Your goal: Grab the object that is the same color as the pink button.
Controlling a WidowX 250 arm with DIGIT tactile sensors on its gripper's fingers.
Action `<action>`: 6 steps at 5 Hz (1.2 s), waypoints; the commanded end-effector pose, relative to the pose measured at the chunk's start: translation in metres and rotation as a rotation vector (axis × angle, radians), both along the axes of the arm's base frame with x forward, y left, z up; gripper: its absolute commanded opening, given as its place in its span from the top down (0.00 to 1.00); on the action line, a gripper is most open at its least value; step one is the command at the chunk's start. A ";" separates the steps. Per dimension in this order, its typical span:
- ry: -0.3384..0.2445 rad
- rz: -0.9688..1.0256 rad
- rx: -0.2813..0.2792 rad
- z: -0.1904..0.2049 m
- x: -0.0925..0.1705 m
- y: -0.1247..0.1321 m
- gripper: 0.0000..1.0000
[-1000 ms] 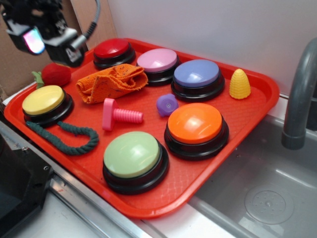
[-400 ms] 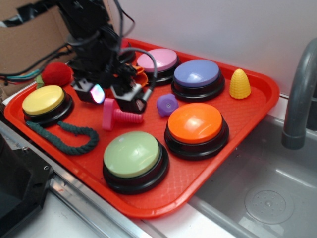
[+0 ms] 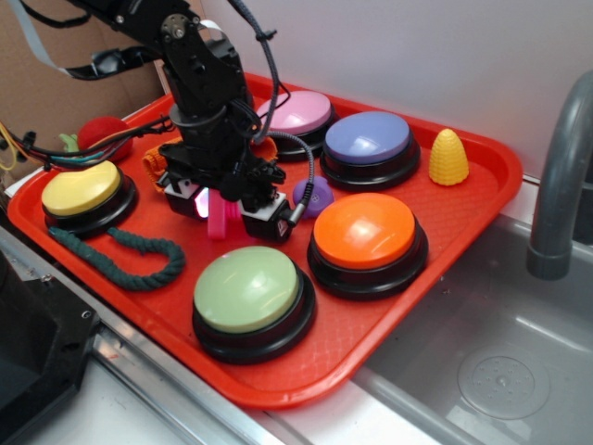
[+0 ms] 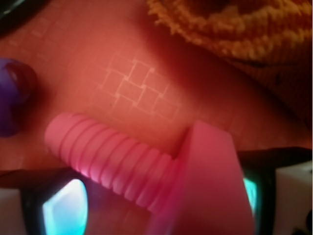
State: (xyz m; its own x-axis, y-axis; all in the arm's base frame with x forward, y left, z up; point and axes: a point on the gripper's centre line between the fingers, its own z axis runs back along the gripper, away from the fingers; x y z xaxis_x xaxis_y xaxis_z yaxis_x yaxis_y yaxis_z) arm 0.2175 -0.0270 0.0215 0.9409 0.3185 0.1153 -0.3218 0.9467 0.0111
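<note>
Six domed buttons [image 3: 365, 230], one pink bolt [image 4: 146, 171].

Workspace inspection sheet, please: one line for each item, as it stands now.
Surface: red tray, lying beside a sink.
Job's things: pink bolt flat on the tray; pink button at the back.
Clutter: orange cloth, purple toy, yellow corn, green rope, five other buttons.
Grippers: gripper lowered astride the bolt; still open.
Cables: black cable on the arm.
Surroundings: grey faucet, white wall.
</note>
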 end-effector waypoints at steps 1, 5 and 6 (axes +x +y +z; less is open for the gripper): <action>-0.025 0.020 0.001 -0.001 0.006 0.003 1.00; -0.008 -0.039 -0.029 0.046 0.000 0.009 1.00; 0.006 -0.067 -0.054 0.091 -0.008 0.009 1.00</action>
